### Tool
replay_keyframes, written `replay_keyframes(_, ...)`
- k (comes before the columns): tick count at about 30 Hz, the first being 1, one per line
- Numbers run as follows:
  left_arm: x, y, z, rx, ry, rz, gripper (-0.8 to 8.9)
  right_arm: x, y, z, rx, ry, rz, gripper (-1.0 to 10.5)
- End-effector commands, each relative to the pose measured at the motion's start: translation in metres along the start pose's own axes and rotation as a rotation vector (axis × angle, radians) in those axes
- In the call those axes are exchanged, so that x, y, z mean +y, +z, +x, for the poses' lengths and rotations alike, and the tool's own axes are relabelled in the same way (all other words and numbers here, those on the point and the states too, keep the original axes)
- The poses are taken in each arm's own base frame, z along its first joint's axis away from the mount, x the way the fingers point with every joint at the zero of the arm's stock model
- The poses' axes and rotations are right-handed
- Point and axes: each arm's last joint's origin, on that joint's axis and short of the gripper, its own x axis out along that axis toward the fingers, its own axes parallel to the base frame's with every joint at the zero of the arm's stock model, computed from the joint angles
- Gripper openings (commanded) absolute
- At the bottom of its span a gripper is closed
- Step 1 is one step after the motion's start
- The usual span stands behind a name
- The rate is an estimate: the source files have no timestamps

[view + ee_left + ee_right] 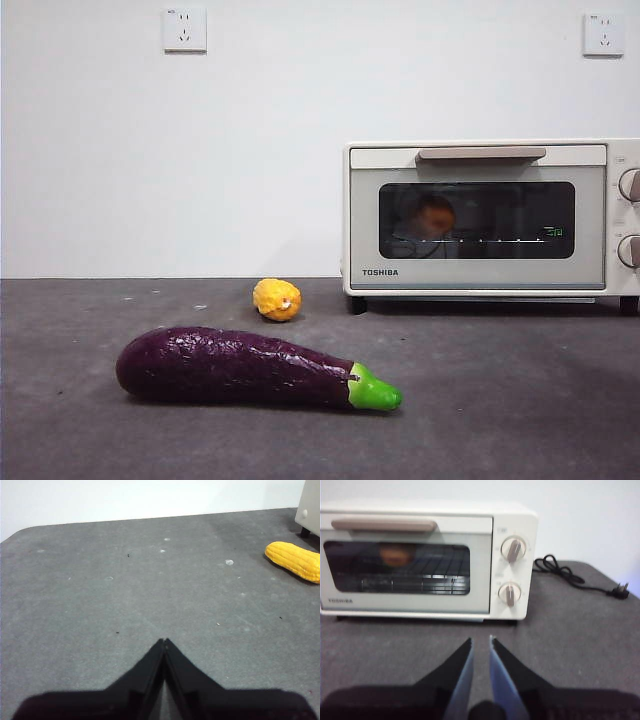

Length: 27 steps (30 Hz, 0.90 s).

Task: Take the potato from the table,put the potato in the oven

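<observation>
The oven is seen standing on the dark grey bench against the white wall, its door shut and its beige handle across the top of the door. Through the dark glass window a roundish orange-brown shape is visible on the rack inside, which is taken to be the potato; it appears blurred in both the front and right wrist views. A glossy purple eggplant is laid lengthwise on the bench in the foreground, and a bumpy yellow lump is set behind it, near the oven's corner. The left end effector is held over bare bench with its jaws pressed together, the yellow lump lying well apart from it. The right end effector is held facing the oven's front, its jaws parted by a narrow gap with nothing between them. A black power cord is laid on the bench beside the oven.
</observation>
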Motion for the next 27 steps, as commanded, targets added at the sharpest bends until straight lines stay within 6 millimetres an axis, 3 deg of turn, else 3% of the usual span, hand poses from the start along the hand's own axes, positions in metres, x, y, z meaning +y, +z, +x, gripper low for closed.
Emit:
replay_keyframes(1, 0.000, -0.003, 0.001, 0.003, -0.001, -0.007, -0.04, 0.001, -0.009, 0.002, 0.019, 0.001, 0.017, 0.6)
replay_keyframes(12, 0.000, -0.003, 0.001, 0.003, -0.001, -0.007, -0.04, 0.001, -0.021, 0.002, 0.120, 0.002, 0.028, 0.6)
replay_keyframes(27, 0.000, -0.003, 0.001, 0.003, -0.001, -0.007, -0.04, 0.001, -0.020, 0.002, 0.111, -0.004, 0.032, 0.6)
